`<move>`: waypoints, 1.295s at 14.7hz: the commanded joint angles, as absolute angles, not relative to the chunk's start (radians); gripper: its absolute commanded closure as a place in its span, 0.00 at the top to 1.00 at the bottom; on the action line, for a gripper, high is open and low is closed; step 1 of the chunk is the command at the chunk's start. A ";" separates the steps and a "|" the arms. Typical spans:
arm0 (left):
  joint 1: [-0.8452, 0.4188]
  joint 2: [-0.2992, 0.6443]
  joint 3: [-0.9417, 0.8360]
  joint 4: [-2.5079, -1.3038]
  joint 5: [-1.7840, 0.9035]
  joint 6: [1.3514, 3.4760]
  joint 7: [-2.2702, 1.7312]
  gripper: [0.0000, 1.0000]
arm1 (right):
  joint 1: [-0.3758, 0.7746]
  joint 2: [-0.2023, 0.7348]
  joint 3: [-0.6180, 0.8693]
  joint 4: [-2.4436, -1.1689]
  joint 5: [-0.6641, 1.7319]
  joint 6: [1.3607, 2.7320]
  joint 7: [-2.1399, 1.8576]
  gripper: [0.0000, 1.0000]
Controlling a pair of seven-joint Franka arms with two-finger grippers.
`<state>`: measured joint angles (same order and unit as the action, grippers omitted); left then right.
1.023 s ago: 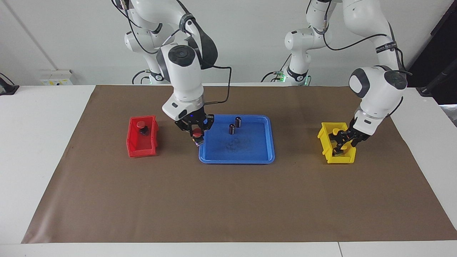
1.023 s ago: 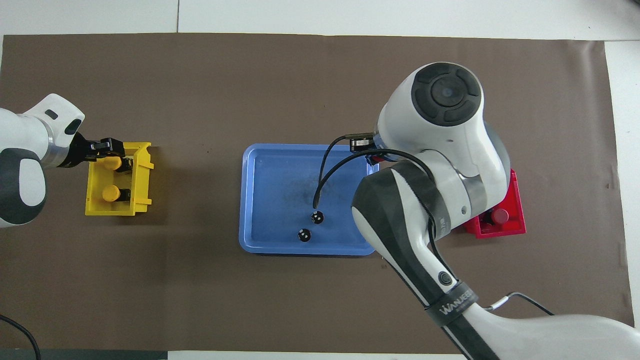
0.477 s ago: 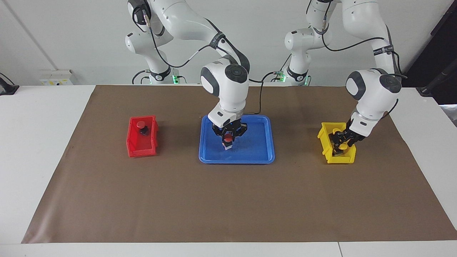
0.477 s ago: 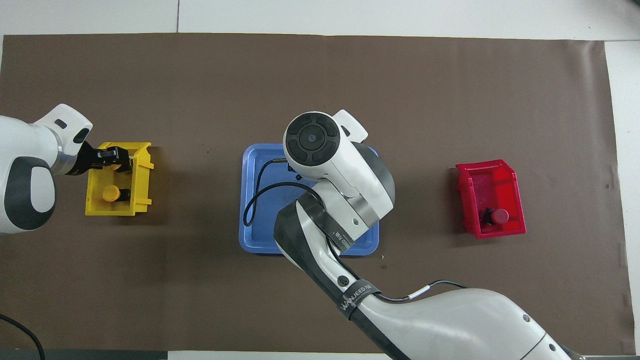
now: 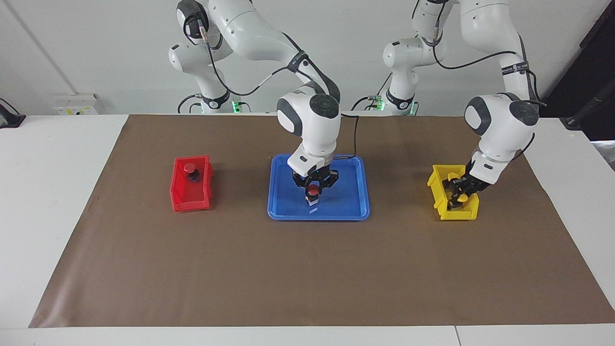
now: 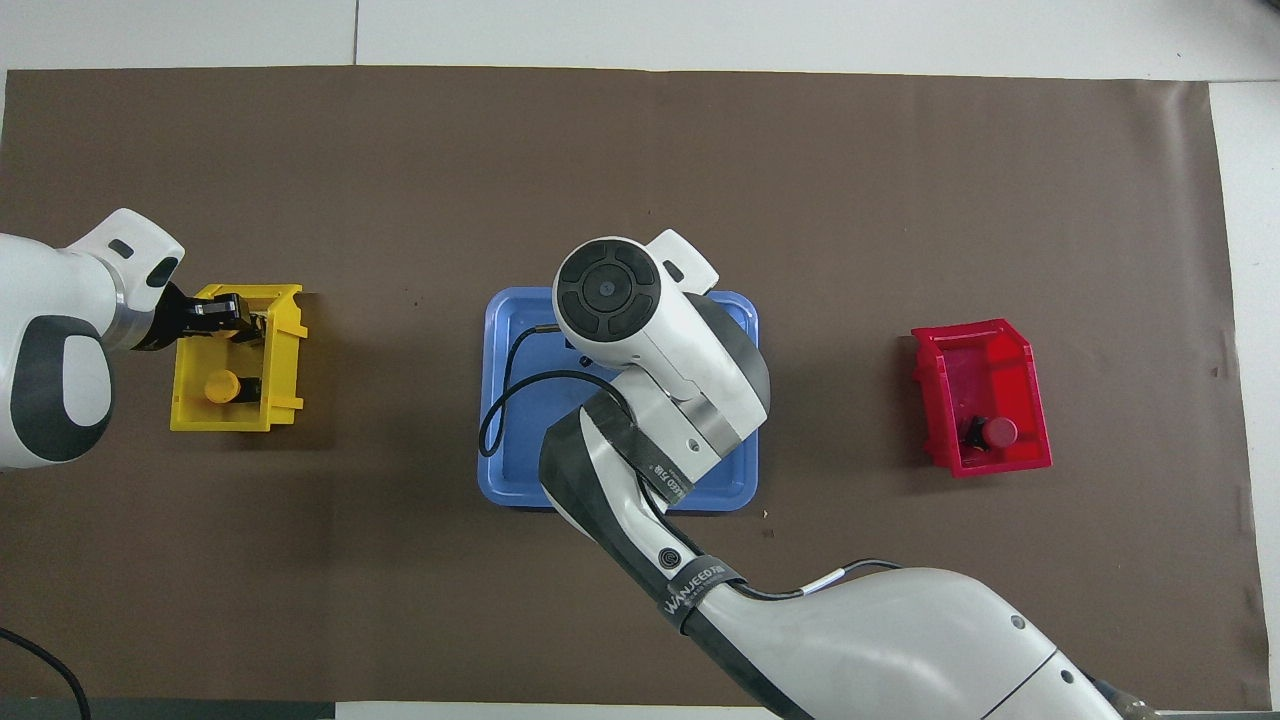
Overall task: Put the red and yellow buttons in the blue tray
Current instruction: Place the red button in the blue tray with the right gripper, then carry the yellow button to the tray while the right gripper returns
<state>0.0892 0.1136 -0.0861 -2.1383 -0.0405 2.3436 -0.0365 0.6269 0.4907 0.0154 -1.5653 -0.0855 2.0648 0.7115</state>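
My right gripper [image 5: 313, 191] is shut on a red button [image 5: 313, 187] and holds it upright, low over the middle of the blue tray [image 5: 346, 207]. In the overhead view the right arm covers that gripper and much of the tray [image 6: 500, 400]. A second red button [image 5: 190, 167] stands in the red bin [image 5: 185, 204]; it also shows in the overhead view [image 6: 999, 431]. My left gripper [image 5: 460, 192] is down inside the yellow bin [image 5: 435, 185], around a yellow button [image 5: 462, 188]. Another yellow button [image 6: 221, 385] stands in that bin, nearer to the robots.
The red bin [image 6: 1030, 350] sits toward the right arm's end of the brown mat, the yellow bin [image 6: 285, 330] toward the left arm's end, the tray between them. The two dark capless cylinders in the tray are hidden by the right arm.
My right gripper carried the red button from the tray's edge to over its middle and lowered it. My left gripper shifted slightly inside the yellow bin.
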 commanded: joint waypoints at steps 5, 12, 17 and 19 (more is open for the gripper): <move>0.084 0.068 -0.089 -1.941 -0.051 1.983 -0.064 0.02 | 0.618 0.483 0.012 -1.557 -0.100 2.086 0.733 0.76; -0.078 0.002 -0.120 -1.845 -0.052 1.838 -0.393 0.02 | 0.378 0.266 0.009 -1.630 -0.084 1.913 0.403 0.77; -0.323 0.005 -0.121 -1.876 -0.052 1.935 -0.633 0.02 | 0.134 0.002 0.011 -1.954 -0.022 1.939 0.054 0.77; -0.409 0.047 -0.123 -1.888 -0.052 2.037 -0.773 0.02 | 0.069 -0.043 0.009 -2.063 -0.018 1.998 -0.030 0.77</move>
<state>-0.3451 0.0132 -0.1398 -1.8681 -0.0420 1.9493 -0.6781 0.1203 0.0436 -0.0072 -1.8992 -0.0393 1.9121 0.0375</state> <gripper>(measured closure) 0.590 0.233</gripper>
